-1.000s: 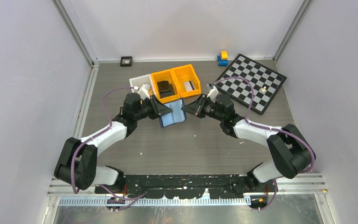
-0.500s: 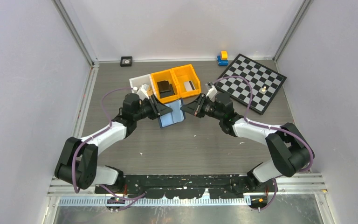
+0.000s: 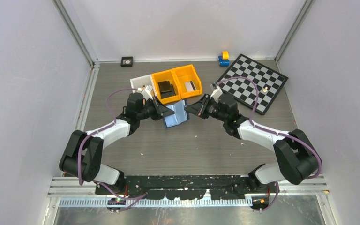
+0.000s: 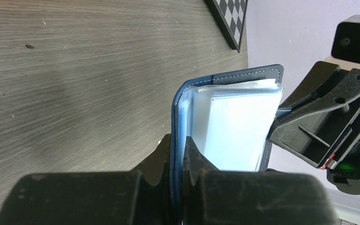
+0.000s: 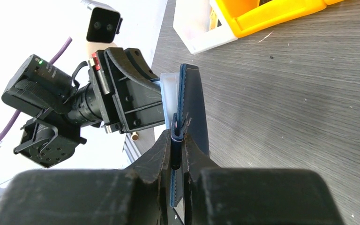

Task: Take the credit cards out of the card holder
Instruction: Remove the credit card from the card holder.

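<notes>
A grey wood-grain tabletop carries everything, walled in by pale panels. The left arm and right arm reach inward from the near edge and meet around the middle. A black-and-white chessboard lies tilted at the far right with a small pale piece on it. Two orange bins stand side by side at the far centre; the left one holds a dark block, the right one a small pale flat thing. A white bin touches their left side. Just in front of the bins, between the two arms, is the card holder, spread open with its light blue inside facing up. The left fingers are pinched tight on the edge of one navy cover. The right fingers are nearly closed, clamping the other navy cover by its tab. Clear sleeves fan out between the covers in the left wrist view; whether credit cards sit in them cannot be told. A small blue-and-yellow toy sits beside the chessboard's far corner, and a small black square lies at the back wall.
</notes>
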Robot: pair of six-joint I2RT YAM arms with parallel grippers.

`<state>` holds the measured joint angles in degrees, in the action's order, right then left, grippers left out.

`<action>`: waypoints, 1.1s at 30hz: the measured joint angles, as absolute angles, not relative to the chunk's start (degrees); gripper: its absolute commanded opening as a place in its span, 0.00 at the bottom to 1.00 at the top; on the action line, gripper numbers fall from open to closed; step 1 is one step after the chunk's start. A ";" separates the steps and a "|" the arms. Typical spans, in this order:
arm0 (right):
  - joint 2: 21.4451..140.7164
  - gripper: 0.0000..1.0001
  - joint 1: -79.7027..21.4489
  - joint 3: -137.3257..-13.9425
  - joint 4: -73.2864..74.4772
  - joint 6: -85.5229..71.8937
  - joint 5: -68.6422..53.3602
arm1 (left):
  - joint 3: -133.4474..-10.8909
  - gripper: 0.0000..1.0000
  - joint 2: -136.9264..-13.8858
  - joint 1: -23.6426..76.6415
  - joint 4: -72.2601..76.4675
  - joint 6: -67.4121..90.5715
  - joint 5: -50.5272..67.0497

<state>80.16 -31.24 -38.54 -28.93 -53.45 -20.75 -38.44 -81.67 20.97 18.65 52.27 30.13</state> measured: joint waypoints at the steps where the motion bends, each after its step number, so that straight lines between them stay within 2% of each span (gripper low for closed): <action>1: 80.16 0.13 -31.24 -38.54 -29.08 -53.47 -21.17 | -38.46 0.00 -81.97 20.97 18.90 52.34 30.37; 11: 81.78 0.14 -31.92 -38.94 -30.68 -53.60 -23.66 | -38.46 0.00 -85.60 20.97 22.02 55.00 33.52; 16: 82.63 0.17 -32.40 -40.40 -29.54 -52.66 -23.66 | -38.46 0.00 -85.60 20.86 22.35 55.07 33.56; 19: 83.15 0.24 -33.04 -41.95 -26.83 -51.40 -23.27 | -38.46 0.00 -85.60 20.86 22.26 55.05 33.50; 23: 83.22 0.25 -34.17 -44.18 -23.05 -49.50 -21.71 | -38.46 0.00 -85.60 20.86 22.26 55.07 33.50; 30: 83.22 0.50 -34.46 -45.54 -16.78 -46.81 -17.87 | -38.46 0.00 -85.58 20.88 22.11 55.07 33.65; 33: 83.22 0.53 -34.46 -45.65 -14.41 -46.00 -16.67 | -38.46 0.00 -85.58 20.88 22.11 55.07 33.69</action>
<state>83.22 -34.46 -45.65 -14.41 -46.00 -16.67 -38.46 -85.58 20.88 22.11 55.07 33.69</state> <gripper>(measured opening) 0.508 0.061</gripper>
